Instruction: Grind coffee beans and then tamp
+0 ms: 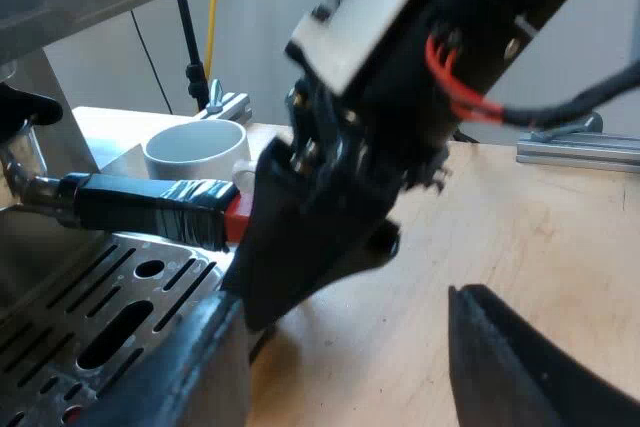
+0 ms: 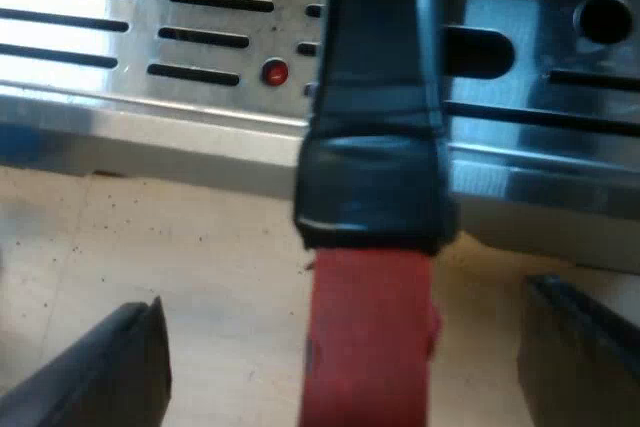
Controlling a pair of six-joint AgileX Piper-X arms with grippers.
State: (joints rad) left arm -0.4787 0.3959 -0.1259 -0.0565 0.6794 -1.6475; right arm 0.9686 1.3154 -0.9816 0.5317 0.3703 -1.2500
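Note:
The metal holder's dark handle point(image 1: 150, 202) sticks out from the espresso machine's front point(image 1: 40, 137) above the slotted drip tray point(image 1: 110, 297). Its red end point(image 1: 236, 221) meets the tip of my right gripper point(image 1: 262, 232). In the right wrist view, the handle point(image 2: 378, 97) and its red end point(image 2: 368, 337) run between the fingers of my right gripper point(image 2: 342, 322). That gripper is open, with a gap on each side. My left gripper point(image 1: 345, 332) is open over the wooden table, just in front of the right arm, and holds nothing.
A white mug point(image 1: 195, 150) stands on the table beside the machine, just beyond the handle. The drip tray point(image 2: 180, 37) carries a small red button point(image 2: 274, 73). A metal rail point(image 1: 580, 147) lies along the table's far edge. Bare wood point(image 1: 520, 237) stretches under my left gripper.

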